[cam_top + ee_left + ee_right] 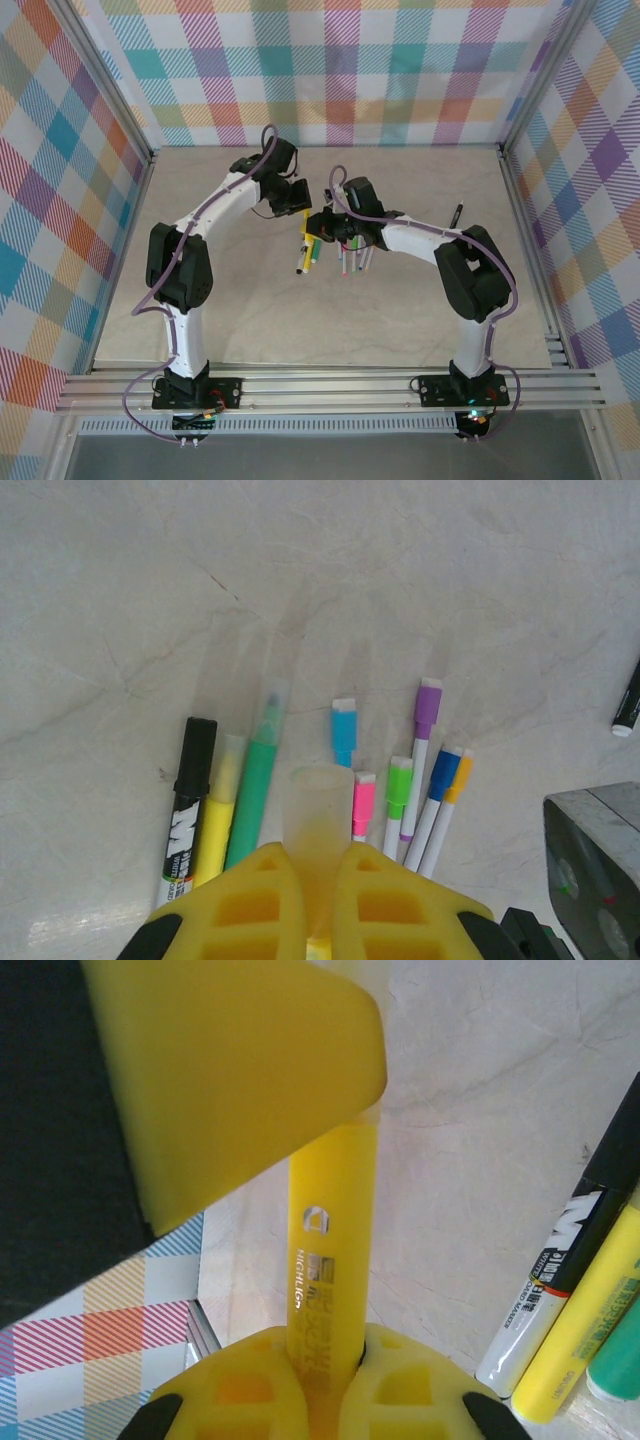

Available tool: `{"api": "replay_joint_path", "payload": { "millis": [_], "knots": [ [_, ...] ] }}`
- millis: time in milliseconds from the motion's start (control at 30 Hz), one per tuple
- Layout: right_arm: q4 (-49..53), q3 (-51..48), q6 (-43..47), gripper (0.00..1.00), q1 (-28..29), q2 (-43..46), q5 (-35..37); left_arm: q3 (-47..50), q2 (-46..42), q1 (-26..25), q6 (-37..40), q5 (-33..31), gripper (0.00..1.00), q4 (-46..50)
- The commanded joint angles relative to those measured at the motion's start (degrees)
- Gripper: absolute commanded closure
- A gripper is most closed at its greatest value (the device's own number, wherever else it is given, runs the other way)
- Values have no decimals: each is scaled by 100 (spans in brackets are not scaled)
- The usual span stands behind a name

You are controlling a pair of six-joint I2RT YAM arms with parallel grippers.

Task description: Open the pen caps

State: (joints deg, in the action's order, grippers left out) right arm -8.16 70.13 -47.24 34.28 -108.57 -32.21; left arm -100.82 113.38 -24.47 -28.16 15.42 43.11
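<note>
My left gripper [318,858] is shut on a translucent pale-yellow pen cap [320,805], which sticks out past its yellow fingers. My right gripper [326,1348] is shut on the yellow highlighter barrel [331,1230]. That barrel runs up under the left gripper's yellow finger [230,1070], and the join of cap and barrel is hidden. In the top view the two grippers [300,200] [326,222] meet above the pens [345,258]. On the table below lie a black marker [190,800], a yellow highlighter [220,815], a green highlighter [256,780] and several slim white pens with blue [343,730], pink [363,805], green [399,788] and purple [428,708] caps.
A lone black pen [457,213] lies apart toward the right side of the table. The pale marble tabletop [230,300] is ringed by a metal frame [330,385] and checked cloth walls. The right arm's grey body [592,865] sits close beside the left gripper.
</note>
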Motion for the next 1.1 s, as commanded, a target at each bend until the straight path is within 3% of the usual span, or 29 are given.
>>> {"api": "replay_joint_path", "payload": {
  "millis": [0, 67, 233, 400, 533, 600, 900, 1067],
  "knots": [
    [-439, -133, -4, 100, 79, 174, -255, 179, -205, -48, -160, 155, 86, -84],
    [-458, -194, 39, 100, 87, 217, -315, 241, -187, -49, -175, 128, 77, -117],
    [-386, -271, 123, 100, 104, 309, -345, 273, -71, -49, -225, 152, 75, -152],
    [-421, -321, 154, 100, 114, 375, -426, 273, -6, -49, -248, 141, 81, -183],
    [-257, -379, 219, 100, 147, 495, -486, 214, 77, -37, -226, 52, 99, -139],
    [-95, -464, 279, 100, 179, 632, -519, 140, 127, -32, -200, -157, 100, -64],
    [1374, -1685, 945, 100, 390, 2218, -959, -509, 673, 341, -171, -836, 100, 174],
    [2216, -2088, 1108, 100, 374, 3197, -422, -960, 915, 432, -66, -889, 100, 418]
  ]
}}
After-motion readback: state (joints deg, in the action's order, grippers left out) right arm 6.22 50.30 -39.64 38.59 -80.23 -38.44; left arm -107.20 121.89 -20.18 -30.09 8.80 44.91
